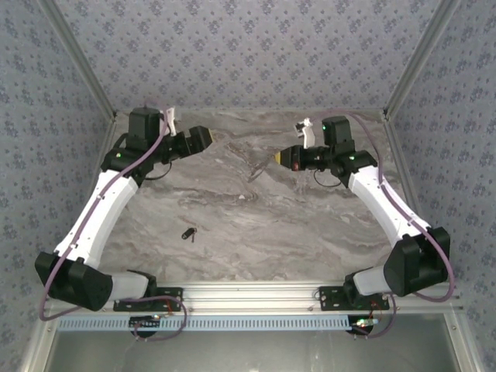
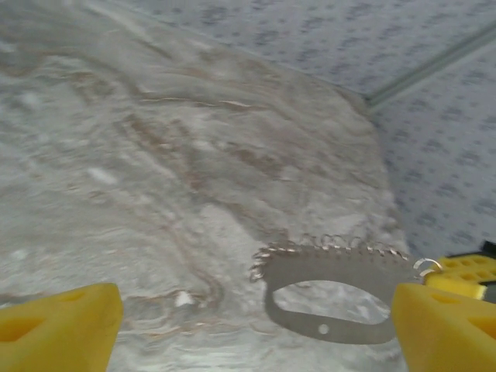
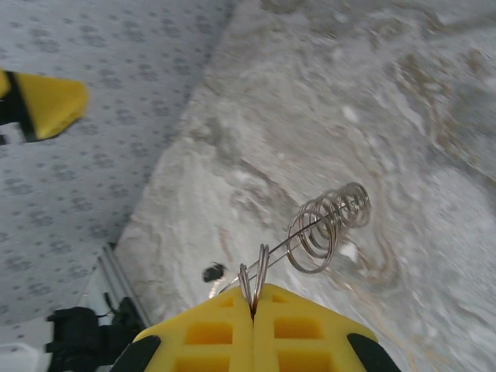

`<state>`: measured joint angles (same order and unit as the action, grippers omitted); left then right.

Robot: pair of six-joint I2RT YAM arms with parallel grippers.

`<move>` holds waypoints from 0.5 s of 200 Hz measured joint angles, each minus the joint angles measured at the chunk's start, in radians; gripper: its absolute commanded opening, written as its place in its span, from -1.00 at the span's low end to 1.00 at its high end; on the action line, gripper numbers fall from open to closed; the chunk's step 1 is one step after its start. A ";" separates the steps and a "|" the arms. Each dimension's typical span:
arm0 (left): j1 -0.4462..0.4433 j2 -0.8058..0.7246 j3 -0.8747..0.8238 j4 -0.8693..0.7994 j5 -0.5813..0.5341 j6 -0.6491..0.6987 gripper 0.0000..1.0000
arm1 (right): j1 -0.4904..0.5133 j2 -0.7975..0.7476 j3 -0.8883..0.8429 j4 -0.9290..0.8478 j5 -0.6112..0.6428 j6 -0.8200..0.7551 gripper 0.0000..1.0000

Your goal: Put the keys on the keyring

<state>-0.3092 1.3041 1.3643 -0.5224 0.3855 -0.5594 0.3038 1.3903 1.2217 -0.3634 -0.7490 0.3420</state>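
My right gripper (image 3: pixel 254 298) is shut on one end of the keyring (image 3: pixel 260 267), a thin grey metal loop that carries a row of small wire rings (image 3: pixel 329 225). It holds the loop in the air over the middle back of the table, and the right gripper (image 1: pixel 277 157) points left. In the left wrist view the keyring (image 2: pixel 341 271) hangs between my left gripper's (image 2: pixel 256 310) wide-apart yellow fingers (image 2: pixel 58 329), which touch nothing. The left gripper (image 1: pixel 208 136) is open and faces the right one across a gap. The small dark key (image 1: pixel 188 232) lies on the table, nearer the front, and appears again as the key (image 3: pixel 214 273).
The grey marbled table (image 1: pixel 271 225) is walled by patterned panels on three sides. A metal rail (image 1: pixel 256 294) with both arm bases runs along the near edge.
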 measured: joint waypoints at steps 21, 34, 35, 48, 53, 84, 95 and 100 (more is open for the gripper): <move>-0.016 0.022 0.037 0.031 0.080 0.019 0.58 | 0.000 0.000 0.050 0.024 -0.057 0.018 -1.00; -0.028 0.037 0.050 0.052 0.121 0.025 0.45 | 0.000 0.000 0.064 0.043 -0.087 0.036 -1.00; -0.029 0.039 0.051 0.054 0.126 0.028 0.44 | 0.000 0.000 0.066 0.046 -0.089 0.036 -1.00; -0.043 0.058 0.064 0.065 0.169 0.037 0.35 | 0.000 0.002 0.073 0.065 -0.121 0.060 -1.00; -0.050 0.067 0.069 0.068 0.183 0.038 0.32 | 0.001 0.005 0.076 0.072 -0.132 0.070 -1.00; -0.091 0.132 0.127 0.077 0.258 0.063 0.11 | 0.028 0.026 0.099 0.098 -0.173 0.105 -1.00; -0.102 0.148 0.146 0.078 0.281 0.072 0.05 | 0.046 0.029 0.103 0.099 -0.175 0.108 -1.00; -0.106 0.153 0.152 0.079 0.288 0.072 0.02 | 0.052 0.031 0.105 0.099 -0.175 0.108 -1.00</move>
<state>-0.4149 1.4574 1.5162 -0.4435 0.6739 -0.4877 0.3561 1.4212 1.3262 -0.2646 -0.9245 0.4503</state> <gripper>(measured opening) 0.540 0.066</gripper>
